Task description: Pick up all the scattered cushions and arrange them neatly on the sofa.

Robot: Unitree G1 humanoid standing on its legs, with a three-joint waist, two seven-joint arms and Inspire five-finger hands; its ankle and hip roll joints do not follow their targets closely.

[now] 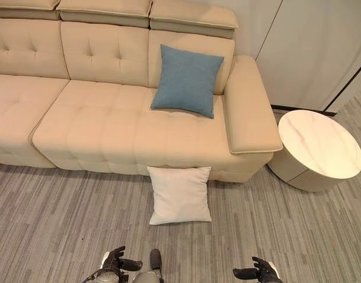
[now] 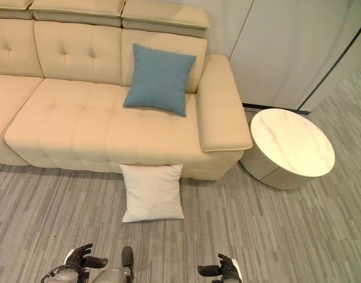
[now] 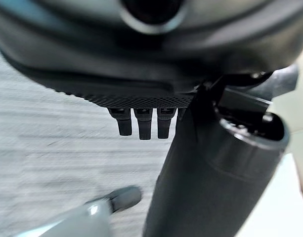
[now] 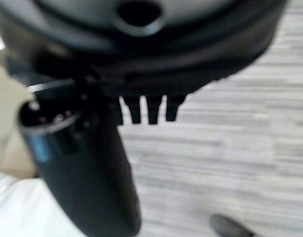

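Observation:
A white cushion [image 1: 179, 194] lies on the grey floor, leaning against the front of the beige sofa [image 1: 98, 124]. A blue cushion [image 1: 186, 81] stands propped against the sofa's backrest near the right armrest [image 1: 249, 109]. My left hand [image 1: 114, 259] hangs low near the bottom edge, short of the white cushion, fingers [image 3: 144, 122] straight and empty. My right hand [image 1: 261, 271] sits at the bottom right, also open, fingers [image 4: 147, 109] extended over the floor with nothing held.
A round side table [image 1: 318, 146] with a pale marble top stands right of the sofa's armrest. White panels [image 1: 310, 47] line the wall behind it. Grey striped carpet [image 1: 62, 224] spreads in front of the sofa.

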